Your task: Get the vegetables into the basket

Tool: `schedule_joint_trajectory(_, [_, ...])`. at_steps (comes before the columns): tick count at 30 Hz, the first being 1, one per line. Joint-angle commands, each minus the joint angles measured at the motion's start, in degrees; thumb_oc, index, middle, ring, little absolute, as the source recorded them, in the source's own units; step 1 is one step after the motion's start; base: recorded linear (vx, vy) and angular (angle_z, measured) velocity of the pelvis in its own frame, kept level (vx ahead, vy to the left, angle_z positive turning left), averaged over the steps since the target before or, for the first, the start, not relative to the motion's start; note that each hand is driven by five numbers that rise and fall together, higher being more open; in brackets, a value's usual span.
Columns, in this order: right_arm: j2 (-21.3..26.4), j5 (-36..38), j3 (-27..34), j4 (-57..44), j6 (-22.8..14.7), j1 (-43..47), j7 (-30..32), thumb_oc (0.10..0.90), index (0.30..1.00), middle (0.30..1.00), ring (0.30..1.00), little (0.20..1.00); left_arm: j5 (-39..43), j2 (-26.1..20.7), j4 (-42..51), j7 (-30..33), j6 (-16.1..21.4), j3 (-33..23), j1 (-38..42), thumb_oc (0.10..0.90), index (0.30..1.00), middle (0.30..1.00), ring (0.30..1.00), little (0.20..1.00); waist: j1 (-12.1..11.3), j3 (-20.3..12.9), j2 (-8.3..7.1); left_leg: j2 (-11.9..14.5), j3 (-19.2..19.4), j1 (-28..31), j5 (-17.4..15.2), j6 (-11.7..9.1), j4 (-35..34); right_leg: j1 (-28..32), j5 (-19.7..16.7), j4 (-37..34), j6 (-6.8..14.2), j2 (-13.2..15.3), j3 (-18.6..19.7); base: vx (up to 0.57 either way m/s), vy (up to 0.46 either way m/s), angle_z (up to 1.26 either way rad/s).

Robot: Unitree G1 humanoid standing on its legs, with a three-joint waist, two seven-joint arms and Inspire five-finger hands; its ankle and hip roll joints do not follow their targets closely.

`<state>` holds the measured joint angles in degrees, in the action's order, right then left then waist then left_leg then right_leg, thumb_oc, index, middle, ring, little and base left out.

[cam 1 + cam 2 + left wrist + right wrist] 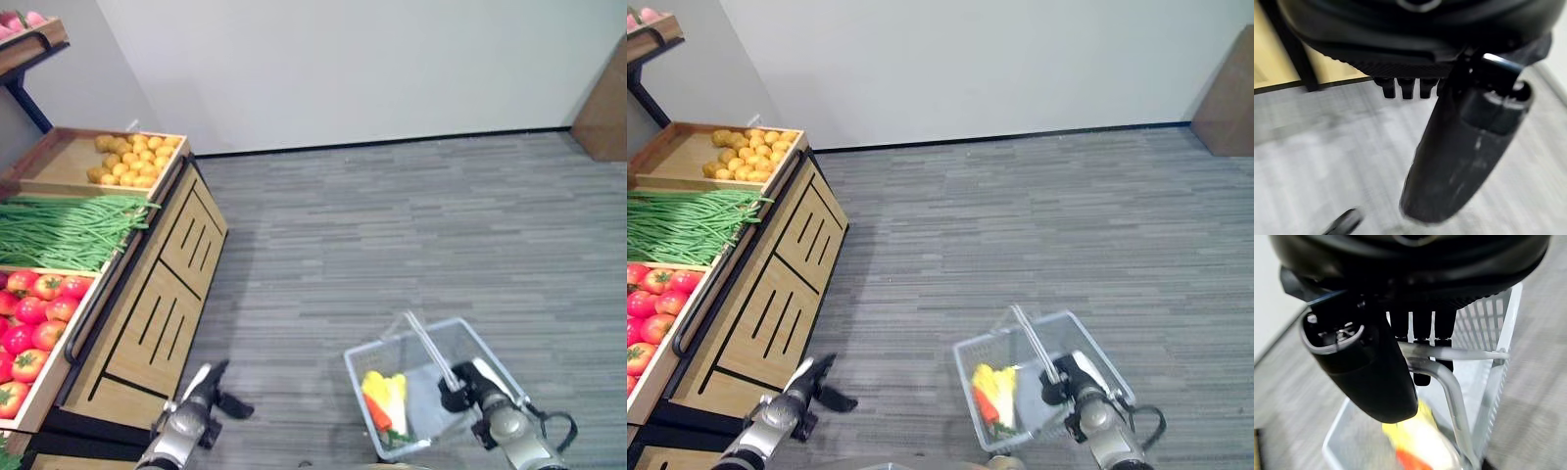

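Pale plastic basket (470, 345) with smooth metal handle (1449, 382); beside it, a matt light-wood stand (162, 294) on grey ribbed carpet (392, 225)

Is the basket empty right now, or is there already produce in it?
Not empty. The plastic basket, its handle gripped by the right robot hand, holds yellow and orange vegetables at one end.

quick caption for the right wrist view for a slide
Right hand curled round the handle of the plastic basket, yellow and orange produce inside.
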<state>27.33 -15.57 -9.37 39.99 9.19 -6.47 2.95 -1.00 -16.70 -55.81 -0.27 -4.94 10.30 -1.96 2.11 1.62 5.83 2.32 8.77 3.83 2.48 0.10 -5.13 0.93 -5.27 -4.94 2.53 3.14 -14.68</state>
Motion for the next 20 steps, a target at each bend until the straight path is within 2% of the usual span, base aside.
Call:
schedule_joint_trajectory(1, [-0.6, -4.7, -2.2, 2.0, -4.8, 6.0, 3.6, 0.400, 0.300, 0.300, 0.300, 0.300, 5.7, 1.2, -6.0, 0.5, 1.4, -0.6, 4.3, 0.900, 1.000, 1.000, 1.000, 1.000, -1.1, -1.7, -4.45, -0.6, 1.2, 1.2, -4.8, -0.5, 0.1, 4.1, 5.9, 0.9, 3.1, 3.8, 1.1, 0.00, 0.000, 0.00])
schedule_joint_trajectory(3, [-1.4, -3.5, -2.4, 5.3, -5.0, 6.3, 4.1, 0.400, 0.300, 0.300, 0.300, 0.300, 6.2, 1.8, -8.1, 0.8, 1.6, -1.1, 4.3, 0.900, 1.000, 1.000, 1.000, 1.000, -1.0, -1.7, -4.53, -0.6, 1.3, 1.2, -4.8, -0.5, 0.1, 4.1, 5.9, 0.8, 3.1, 3.8, 1.1, 0.00, 0.000, 0.02])
schedule_joint_trajectory(6, [-4.1, -1.9, -4.1, 16.2, -5.2, 6.6, 4.8, 0.400, 0.300, 0.300, 0.300, 0.300, 2.6, 2.8, -14.1, 2.3, 1.3, -1.2, 4.6, 0.900, 1.000, 1.000, 1.000, 1.000, -1.0, -1.8, -4.89, -0.6, 1.5, 1.7, -5.1, -0.4, 0.1, 4.5, 5.9, 0.5, 3.1, 3.7, 1.5, 0.00, 0.000, 0.00])
schedule_joint_trajectory(10, [-6.2, 1.5, -3.0, 23.8, -5.1, 6.4, 5.2, 0.400, 0.300, 0.300, 0.300, 0.300, 1.8, 3.0, -16.5, 3.8, 1.1, -2.3, 4.2, 0.900, 1.000, 1.000, 1.000, 1.000, -0.9, -1.9, -5.03, -0.7, 1.8, 2.1, -5.4, -0.3, 0.1, 4.8, 5.9, 0.3, 3.0, 3.7, 1.6, 0.01, 0.001, -0.03])
schedule_joint_trajectory(12, [-8.0, 5.7, -1.1, 29.1, -5.0, 5.7, 5.1, 0.400, 0.300, 0.300, 0.300, 0.300, -0.1, 3.2, -18.1, 3.9, 0.8, -2.0, 3.7, 0.900, 1.000, 1.000, 1.000, 1.000, -0.8, -2.1, -5.15, -0.6, 2.0, 2.4, -5.5, -0.3, 0.1, 5.1, 5.9, 0.1, 3.0, 3.6, 1.7, 0.03, 0.003, -0.07])
schedule_joint_trajectory(20, [-9.3, 9.1, 0.4, 33.1, -4.9, 4.5, 4.6, 0.400, 0.300, 0.300, 0.300, 0.300, -0.9, 3.1, -16.4, 3.7, 1.1, -0.9, 3.3, 0.900, 1.000, 1.000, 1.000, 1.000, -0.7, -2.1, -5.17, -0.6, 2.0, 2.3, -5.5, -0.3, 0.1, 5.0, 5.9, 0.0, 3.0, 3.5, 1.8, 0.01, 0.000, -0.01])
